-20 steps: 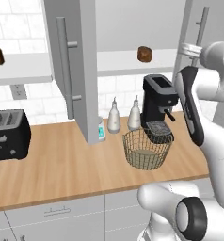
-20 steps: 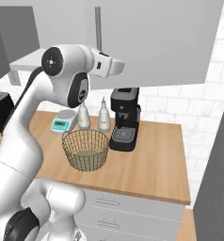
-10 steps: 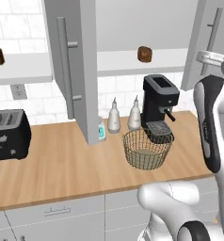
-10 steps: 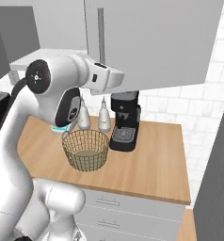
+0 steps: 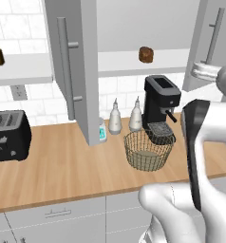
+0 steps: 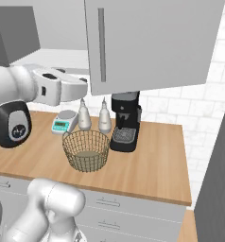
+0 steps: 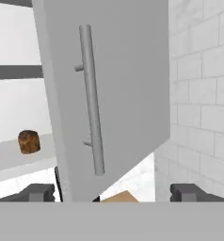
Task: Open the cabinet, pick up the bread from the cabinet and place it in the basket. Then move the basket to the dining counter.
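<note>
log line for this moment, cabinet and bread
cabinet doors open | bread on shelf | basket empty on worktop | gripper open, facing door handle

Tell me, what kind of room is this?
It looks like a kitchen. A coffee machine and a toaster stand on a wooden worktop against white tiles, and an open wall cabinet has bread on its shelf.

Glossy white arm [image 5: 214, 118], seemingly dark joints
</note>
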You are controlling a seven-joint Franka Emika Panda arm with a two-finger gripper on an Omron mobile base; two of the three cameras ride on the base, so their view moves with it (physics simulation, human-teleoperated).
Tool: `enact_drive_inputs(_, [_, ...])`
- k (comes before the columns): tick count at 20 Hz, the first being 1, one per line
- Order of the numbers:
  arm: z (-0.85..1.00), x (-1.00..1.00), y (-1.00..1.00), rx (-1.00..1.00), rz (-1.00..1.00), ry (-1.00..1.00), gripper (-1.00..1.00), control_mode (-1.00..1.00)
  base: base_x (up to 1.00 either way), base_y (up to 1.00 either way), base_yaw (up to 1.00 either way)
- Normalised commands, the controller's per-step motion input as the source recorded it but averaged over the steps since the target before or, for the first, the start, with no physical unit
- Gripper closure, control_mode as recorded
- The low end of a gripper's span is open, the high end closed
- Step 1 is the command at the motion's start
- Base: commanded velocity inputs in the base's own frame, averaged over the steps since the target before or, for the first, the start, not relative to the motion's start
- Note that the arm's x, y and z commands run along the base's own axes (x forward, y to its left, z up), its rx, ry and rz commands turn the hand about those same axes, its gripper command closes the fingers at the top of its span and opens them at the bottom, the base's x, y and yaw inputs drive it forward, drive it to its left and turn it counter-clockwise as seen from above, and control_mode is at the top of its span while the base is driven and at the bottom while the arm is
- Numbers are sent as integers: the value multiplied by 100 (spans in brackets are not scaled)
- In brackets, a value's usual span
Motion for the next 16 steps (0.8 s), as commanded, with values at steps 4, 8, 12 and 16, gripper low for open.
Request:
enact_drive_inputs(4, [0,8,100,-28,-15,19,-100,-100,0,0,0])
enact_drive_inputs(8, [6,64,94,-19,-13,43,-100,-100,0,0,0])
enact_drive_inputs(12, [3,95,44,-7,-16,45,-100,-100,0,0,0])
enact_drive_inputs(16, [-3,100,0,-2,-9,34,-100,-100,0,0,0])
